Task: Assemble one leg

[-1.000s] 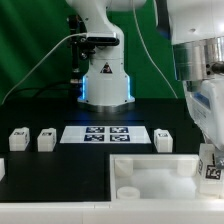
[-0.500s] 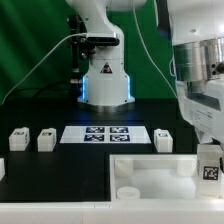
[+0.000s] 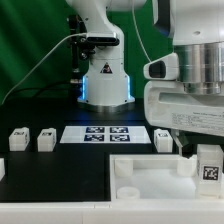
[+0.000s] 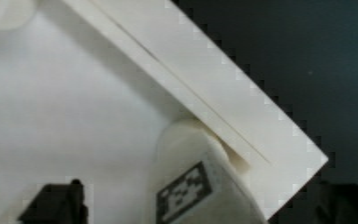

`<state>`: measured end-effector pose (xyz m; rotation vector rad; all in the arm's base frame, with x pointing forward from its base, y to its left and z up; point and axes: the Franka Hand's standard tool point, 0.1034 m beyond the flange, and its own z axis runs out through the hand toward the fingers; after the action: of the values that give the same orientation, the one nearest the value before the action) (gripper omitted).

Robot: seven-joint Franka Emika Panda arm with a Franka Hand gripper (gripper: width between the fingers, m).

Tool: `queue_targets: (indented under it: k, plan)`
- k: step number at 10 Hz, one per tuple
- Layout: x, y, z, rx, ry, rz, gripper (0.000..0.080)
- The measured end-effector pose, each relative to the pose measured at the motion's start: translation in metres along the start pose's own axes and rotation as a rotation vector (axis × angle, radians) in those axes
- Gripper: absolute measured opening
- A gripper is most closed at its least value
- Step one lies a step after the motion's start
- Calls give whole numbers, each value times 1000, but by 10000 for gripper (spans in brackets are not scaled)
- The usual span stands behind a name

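A leg (image 3: pixel 207 165), a small white post with a black-and-white tag, stands upright at the near right corner of the large white board (image 3: pixel 150 170). My gripper (image 3: pixel 205 150) hangs over it, with the wrist housing filling the exterior view's right. In the wrist view the leg (image 4: pixel 202 185) sits between my jaws by the board's corner (image 4: pixel 247 120). One dark finger (image 4: pixel 55 203) stands apart from the leg, with bare board showing between them. The other finger is lost against the dark table. The jaws are open around the leg.
Three more legs stand on the black table: two at the exterior view's left (image 3: pixel 18 139) (image 3: pixel 45 140) and one right of the marker board (image 3: pixel 164 139). The marker board (image 3: pixel 105 134) lies mid-table. The robot base (image 3: pixel 105 80) stands behind it.
My wrist has turned and swung toward the exterior view's left, now showing its broad side. The leg has stayed at the board's right corner.
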<state>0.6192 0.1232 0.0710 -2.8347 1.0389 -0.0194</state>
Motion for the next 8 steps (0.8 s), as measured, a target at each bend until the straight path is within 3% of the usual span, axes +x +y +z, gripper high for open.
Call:
queue_targets:
  k: [1,2,4,5,7,8]
  plan:
    - [0,0,0,-2,0,-69,649]
    - [1,-1,-2,-40,9,-252,649]
    - [9,-6,-3,-78,30,-555,649]
    - [7,-7,-2,-65,27,-464,649]
    - [7,-7,-2,-63,27,-427,425]
    - [5,-8,-2,-56,27,-308,425]
